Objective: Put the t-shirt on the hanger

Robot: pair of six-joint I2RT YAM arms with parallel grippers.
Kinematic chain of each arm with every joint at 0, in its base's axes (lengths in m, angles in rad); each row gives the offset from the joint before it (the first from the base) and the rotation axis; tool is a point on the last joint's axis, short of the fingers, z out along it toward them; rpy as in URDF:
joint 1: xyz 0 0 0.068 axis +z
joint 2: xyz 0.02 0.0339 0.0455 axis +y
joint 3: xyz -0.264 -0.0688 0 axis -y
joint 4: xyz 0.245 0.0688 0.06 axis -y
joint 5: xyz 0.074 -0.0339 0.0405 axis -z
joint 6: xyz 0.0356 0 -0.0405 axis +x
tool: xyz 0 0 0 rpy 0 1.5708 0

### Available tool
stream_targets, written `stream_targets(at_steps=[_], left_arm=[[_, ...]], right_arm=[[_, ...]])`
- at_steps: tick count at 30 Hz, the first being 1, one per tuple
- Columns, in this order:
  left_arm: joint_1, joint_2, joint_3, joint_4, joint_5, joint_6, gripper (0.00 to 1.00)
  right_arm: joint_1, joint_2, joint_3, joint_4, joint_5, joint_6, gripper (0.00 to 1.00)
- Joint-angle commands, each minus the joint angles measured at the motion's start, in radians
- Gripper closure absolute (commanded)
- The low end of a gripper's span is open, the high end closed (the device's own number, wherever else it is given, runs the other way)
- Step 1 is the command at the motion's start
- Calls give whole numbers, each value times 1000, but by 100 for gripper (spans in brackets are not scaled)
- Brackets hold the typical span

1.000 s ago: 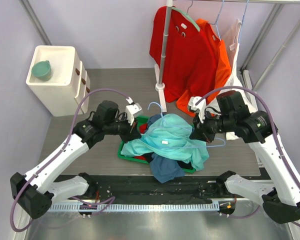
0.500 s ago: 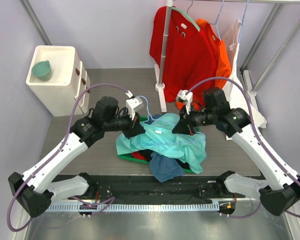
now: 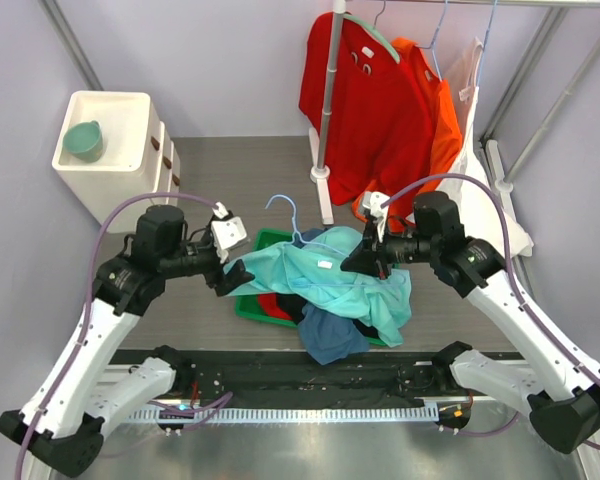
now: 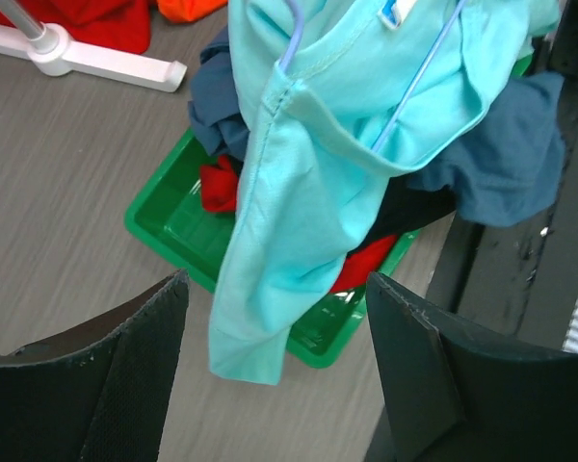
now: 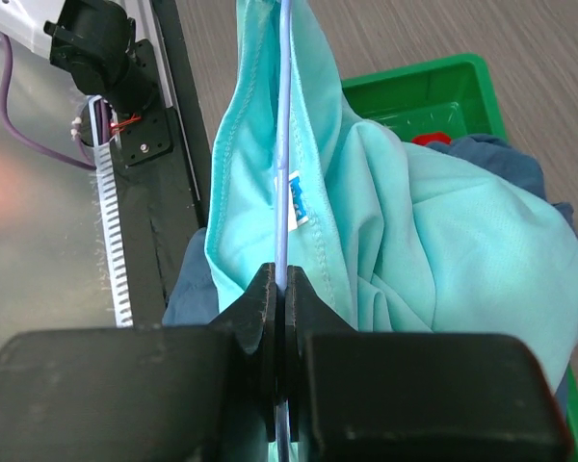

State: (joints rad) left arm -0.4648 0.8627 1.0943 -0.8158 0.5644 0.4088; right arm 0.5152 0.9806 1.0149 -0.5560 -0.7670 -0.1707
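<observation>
One release: my left gripper (image 3: pixel 236 274) backs toward frame left, jaws spread; right gripper (image 3: pixel 364 262) still pinches the hanger (image 3: pixel 283 208), t-shirt (image 3: pixel 340 285) staying draped.

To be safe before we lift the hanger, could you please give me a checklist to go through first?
1. Right gripper shut on hanger: ok.
2. Left gripper open, off the t-shirt: ok.
3. Hook sticking out of the shirt: ok.
4. Both shoulders seated on hanger: cannot tell.
5. T-shirt clear of clothes in green tray: not ok, resting on them.
</observation>
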Motion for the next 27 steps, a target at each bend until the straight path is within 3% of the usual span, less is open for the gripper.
stream_targets(at_steps=[1,8,12,19,22,23,24,25,26,27], left_arm=[[51,81,12,-5,126,200,27],[51,159,-7,109,271,280,32],[-3,220,18,107,279,274,53],[-100,220,-20,185,244,203,65],[-110,219,-28,191,236,191,82],[-110,216,-30,194,233,173,93],[-110,211,-31,195,220,165,98],[-110,205,-36,198,207,159,100],[-110,190,-49,201,201,157,100],[-110,177,-62,192,198,171,100]], right_arm=[[5,-11,13,79,-37,-70,99],[23,29,36,83,-57,-125,99],[49,55,51,126,-51,-125,99],[112,98,90,180,-17,-122,99],[135,107,103,180,-2,-122,99],[138,105,106,174,12,-119,99],[140,102,111,162,23,-112,93],[140,101,119,147,38,-102,81],[138,101,152,89,87,-81,47],[140,102,172,56,118,-63,26]])
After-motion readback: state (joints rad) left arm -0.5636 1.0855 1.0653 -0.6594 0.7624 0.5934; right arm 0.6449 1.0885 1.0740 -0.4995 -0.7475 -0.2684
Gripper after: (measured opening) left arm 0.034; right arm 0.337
